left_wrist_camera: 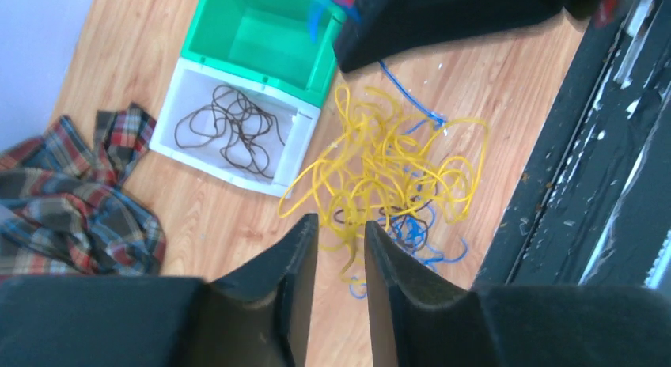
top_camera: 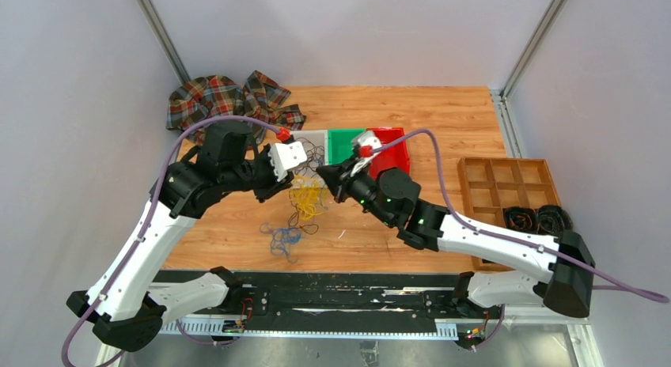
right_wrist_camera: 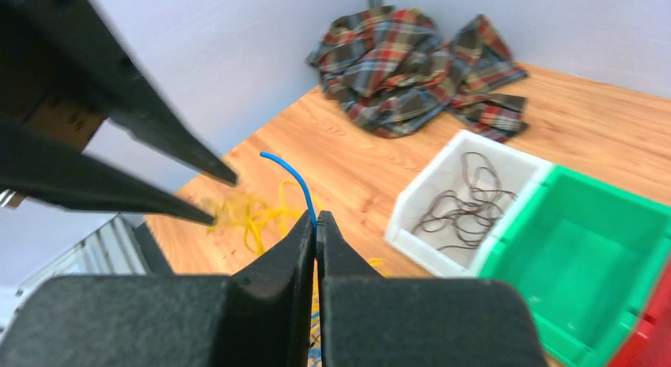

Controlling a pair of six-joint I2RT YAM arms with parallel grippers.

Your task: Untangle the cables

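Right gripper (right_wrist_camera: 316, 218): pinched shut on blue cable (right_wrist_camera: 289, 171), raised near the white bin (right_wrist_camera: 411, 239).
Left gripper (left_wrist_camera: 340, 228): jaws slightly apart, holding yellow cables (left_wrist_camera: 388, 169) above desk (left_wrist_camera: 225, 221) beside that bin.
Risk: we judged the pull could drag the whole tangle, though the left gripper held it.

Plaid cloth (left_wrist_camera: 79, 201) lies near the white bin (left_wrist_camera: 294, 145), which touches the green bin (left_wrist_camera: 261, 43).

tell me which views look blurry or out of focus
Top external: evenly lit and fairly sharp, soft shadows only. Left wrist: the yellow cables look fairly sharp, the white bin is clear. Right wrist: the left hand and the yellow cables below it are blurred, while the blue cable and plaid cloth read sharper.
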